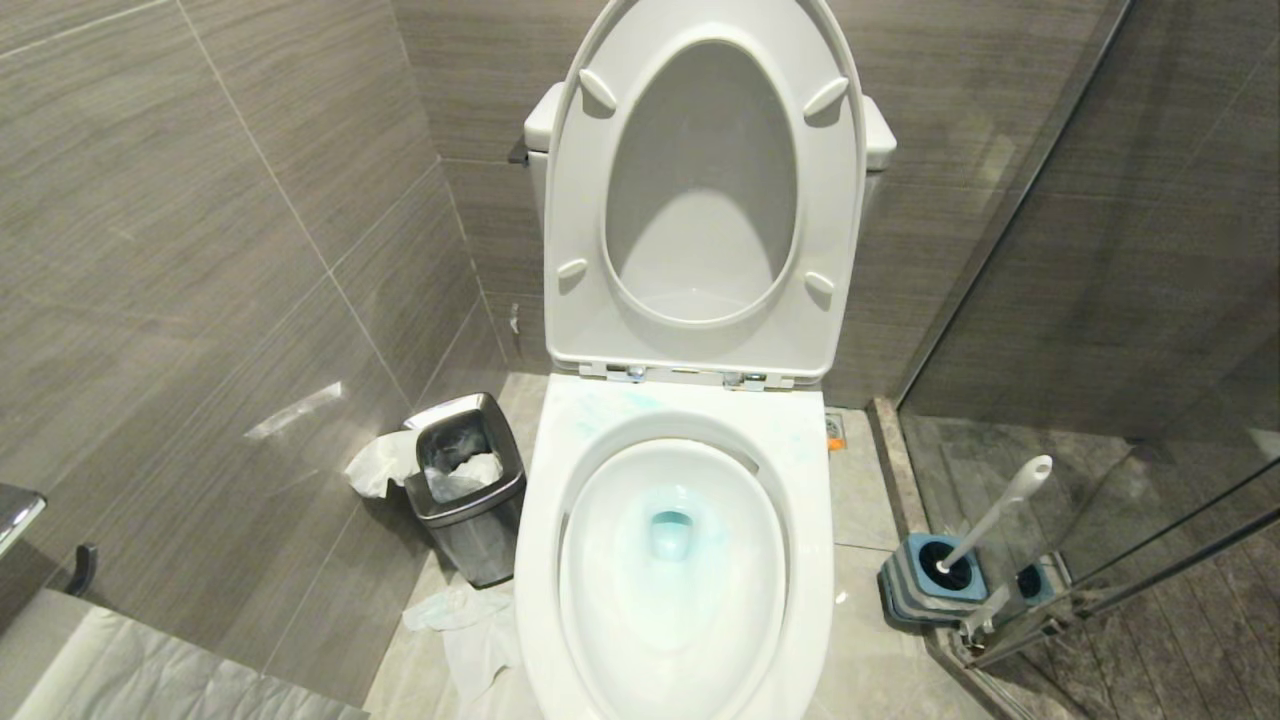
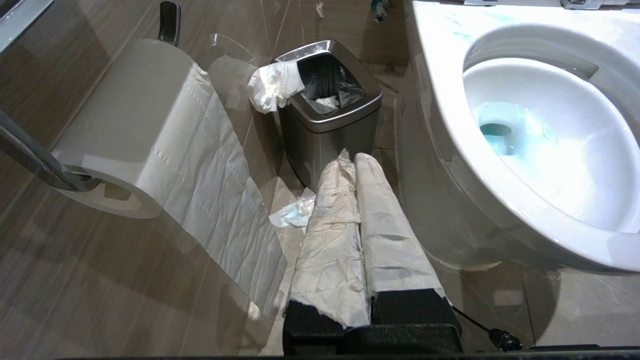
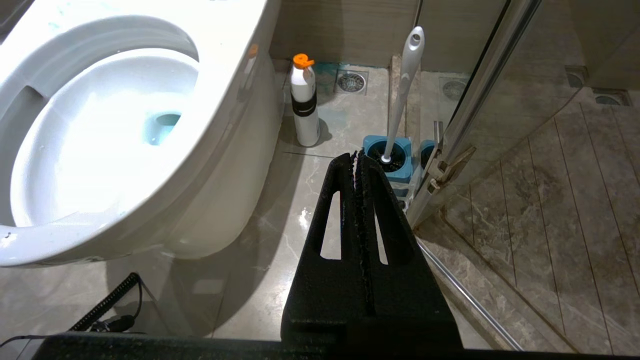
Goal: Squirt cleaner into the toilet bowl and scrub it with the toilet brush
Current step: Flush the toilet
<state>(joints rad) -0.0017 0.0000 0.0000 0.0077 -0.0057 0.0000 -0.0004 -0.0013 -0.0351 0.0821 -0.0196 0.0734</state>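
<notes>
Head view, toilet bowl: the toilet bowl (image 1: 672, 560) is sitting centred and low in frame, seat and lid standing raised against the tank, blue-tinted water pooling at the drain; its near end is running off the picture's lower edge.
Head view, toilet brush: the toilet brush (image 1: 995, 515) is leaning in its blue-and-grey holder (image 1: 930, 580) on the floor at the robot's right, beside the glass shower door (image 1: 1150, 330); the bristle head is sinking out of sight inside the holder.
Head view, bin: a steel bin (image 1: 468, 490) is standing at the bowl's left with paper hanging over its rim.
Head view, arms: neither arm is showing.
Left wrist view, left end effector: the left end effector (image 2: 350, 157) is pointing toward the bin, its paper-wrapped fingers (image 2: 385, 220) pressing together on nothing; a toilet paper roll (image 2: 140, 135) is hanging beside it, its loose sheet trailing down.
Right wrist view, right end effector: the right end effector (image 3: 356, 159) is hovering over the floor, fingers lying together and empty, tips aiming near the holder.
Right wrist view, cleaner: a white bottle (image 3: 305, 105) with an orange cap is standing on the floor just beside the bowl's base; its label is too small to read.
</notes>
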